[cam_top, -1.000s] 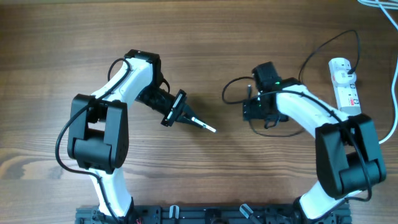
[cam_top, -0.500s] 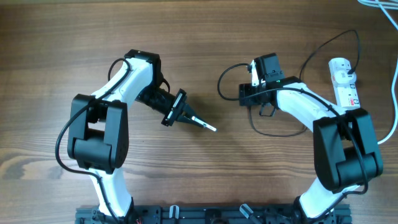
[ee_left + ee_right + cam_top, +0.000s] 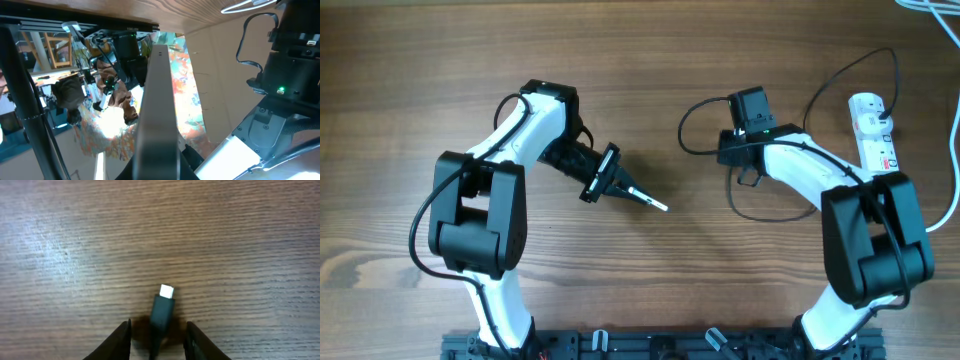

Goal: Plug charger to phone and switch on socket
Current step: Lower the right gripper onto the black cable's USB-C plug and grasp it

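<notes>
My left gripper (image 3: 623,187) is shut on the phone (image 3: 648,200), which it holds edge-on above the table. In the left wrist view the phone (image 3: 157,90) runs up from the jaws as a thin grey slab. The charger (image 3: 692,118) is a thin black cable looping on the table by my right gripper (image 3: 733,150). In the right wrist view its black plug tip (image 3: 163,311) lies on the wood between the fingers of my right gripper (image 3: 157,337). The jaws stand open, with a small gap on each side of the plug. The socket (image 3: 876,138) lies at the far right.
A white adapter (image 3: 865,104) sits in the power strip's far end, and the black cable arcs from it across to the plug. A thick white cord (image 3: 928,14) crosses the top right corner. Bare wood (image 3: 670,280) lies between the two arms.
The right gripper's jaws have narrowed around the plug tip, and the wrist has shifted a little, dragging the cable loop. The left arm and phone have stayed still.
</notes>
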